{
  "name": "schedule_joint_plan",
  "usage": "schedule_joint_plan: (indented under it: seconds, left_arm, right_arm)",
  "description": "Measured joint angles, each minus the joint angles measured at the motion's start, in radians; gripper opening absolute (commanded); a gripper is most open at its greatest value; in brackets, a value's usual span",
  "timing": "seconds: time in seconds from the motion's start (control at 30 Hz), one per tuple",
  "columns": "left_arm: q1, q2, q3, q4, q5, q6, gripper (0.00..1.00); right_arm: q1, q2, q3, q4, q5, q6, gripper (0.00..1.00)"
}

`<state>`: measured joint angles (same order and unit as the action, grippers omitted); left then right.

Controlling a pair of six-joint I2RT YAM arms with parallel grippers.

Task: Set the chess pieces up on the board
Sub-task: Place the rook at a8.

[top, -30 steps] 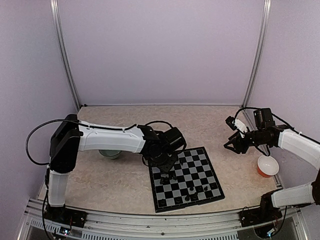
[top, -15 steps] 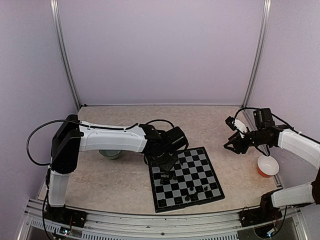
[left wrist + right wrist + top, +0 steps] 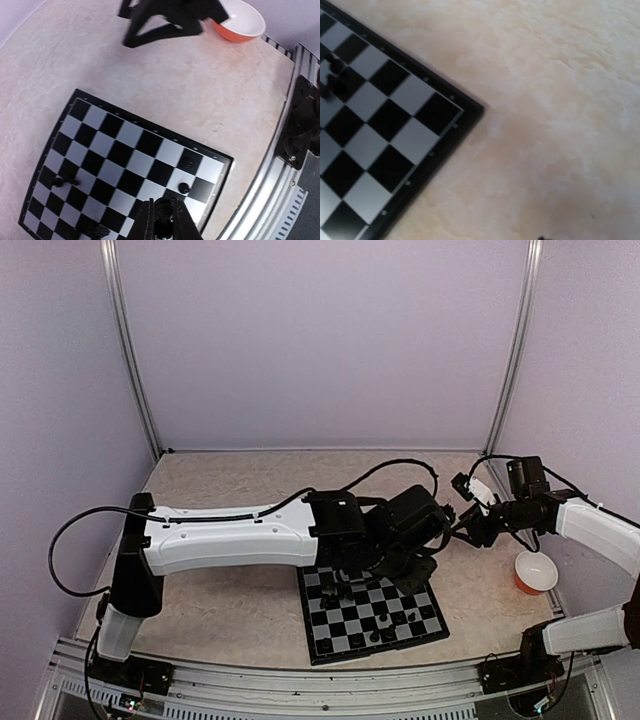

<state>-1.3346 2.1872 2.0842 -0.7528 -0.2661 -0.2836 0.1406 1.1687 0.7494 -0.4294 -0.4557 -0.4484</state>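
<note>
Left wrist view: the left end effector (image 3: 164, 203) pinches a tiny black chess piece (image 3: 165, 208) above the glossy black-and-grey checkered board (image 3: 125, 160), which lies on the mottled beige counter (image 3: 150, 85). The right end effector (image 3: 468, 530) gapes wide, holding nothing, beside an empty white-lined orange bowl (image 3: 536, 572).

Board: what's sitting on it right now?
A few black chess pieces stand scattered on the board. In the top view the left arm hangs over the far rows, hiding whatever sits on those squares.

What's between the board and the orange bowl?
Just bare table. The top view shows nothing lying between the board and the bowl.
</note>
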Motion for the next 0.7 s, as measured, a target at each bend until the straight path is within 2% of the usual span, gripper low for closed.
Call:
schedule_joint_plan:
  seconds: [0.3,0.7]
  left_arm:
    - [-0.061,0.151,0.066,0.011,0.119,0.056,0.08]
    - [-0.09,0.284,0.144,0.066,0.149,0.05,0.09]
  right_arm:
    - [0.0,0.0,0.0,0.012,0.119,0.025,0.49]
    - [0.0,0.0,0.0,0.017,0.166,0.032,0.49]
